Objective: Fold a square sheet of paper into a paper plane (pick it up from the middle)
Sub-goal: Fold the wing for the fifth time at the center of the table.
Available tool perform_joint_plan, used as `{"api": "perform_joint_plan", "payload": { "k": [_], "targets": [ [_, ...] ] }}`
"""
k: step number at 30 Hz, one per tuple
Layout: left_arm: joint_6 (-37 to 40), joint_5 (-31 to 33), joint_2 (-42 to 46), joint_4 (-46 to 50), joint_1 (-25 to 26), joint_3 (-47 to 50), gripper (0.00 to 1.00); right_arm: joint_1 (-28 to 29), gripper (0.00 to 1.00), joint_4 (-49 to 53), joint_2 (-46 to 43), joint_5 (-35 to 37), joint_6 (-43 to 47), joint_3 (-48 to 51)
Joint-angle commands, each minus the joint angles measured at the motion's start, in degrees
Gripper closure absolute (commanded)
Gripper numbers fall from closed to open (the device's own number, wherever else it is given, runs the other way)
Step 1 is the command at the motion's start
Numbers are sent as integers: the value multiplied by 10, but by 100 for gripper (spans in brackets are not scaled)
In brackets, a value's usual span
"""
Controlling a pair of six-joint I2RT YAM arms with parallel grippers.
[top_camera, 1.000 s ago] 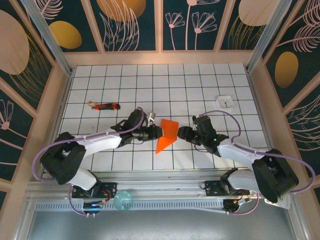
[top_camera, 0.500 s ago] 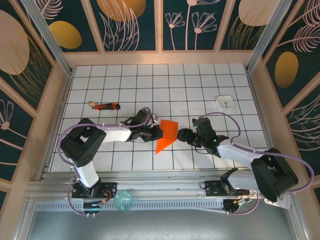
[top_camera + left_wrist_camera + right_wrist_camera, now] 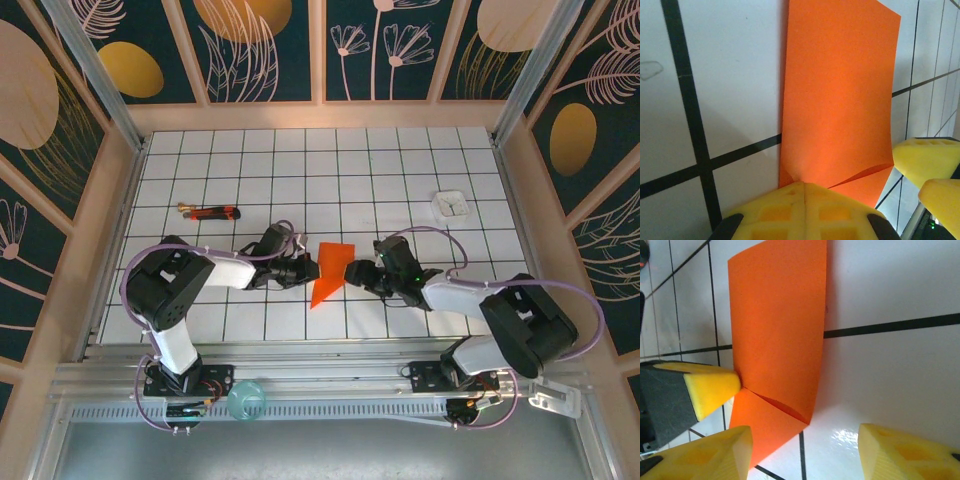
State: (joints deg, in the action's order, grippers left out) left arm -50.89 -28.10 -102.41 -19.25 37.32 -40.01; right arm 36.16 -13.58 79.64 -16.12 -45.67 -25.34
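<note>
The square sheet of paper (image 3: 330, 270), bright orange-red, lies folded on the white grid table, one flap creased over the rest (image 3: 840, 100) (image 3: 777, 330). My left gripper (image 3: 308, 268) is at its left edge, yellow pads pressed together (image 3: 804, 186) and pinching the paper where the crease meets the edge. Its yellow tip (image 3: 710, 387) shows in the right wrist view, touching that same spot. My right gripper (image 3: 353, 272) stands open at the paper's right side (image 3: 805, 432), one fingertip (image 3: 715, 455) beside the sheet's near corner, the other (image 3: 905, 452) over bare table.
A thin red-and-black tool (image 3: 210, 212) lies at the left of the table. A small white square object (image 3: 451, 204) sits at the right. A teal round item (image 3: 246, 400) rests on the front rail. Wooden walls (image 3: 120, 210) close in the table.
The left gripper has shut on the paper's left edge. The right gripper has slid left up to the paper. The left arm's elbow has swung in.
</note>
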Motion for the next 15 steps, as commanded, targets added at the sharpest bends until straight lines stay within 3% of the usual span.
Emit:
{"api": "perform_joint_plan", "payload": {
  "k": [1, 15],
  "targets": [
    [-5, -3, -16, 6, -3, 27, 96, 6, 46, -53, 19, -19, -21, -14],
    [3, -6, -19, 8, -4, 25, 97, 8, 83, -71, 53, -10, -36, -26]
  ]
}}
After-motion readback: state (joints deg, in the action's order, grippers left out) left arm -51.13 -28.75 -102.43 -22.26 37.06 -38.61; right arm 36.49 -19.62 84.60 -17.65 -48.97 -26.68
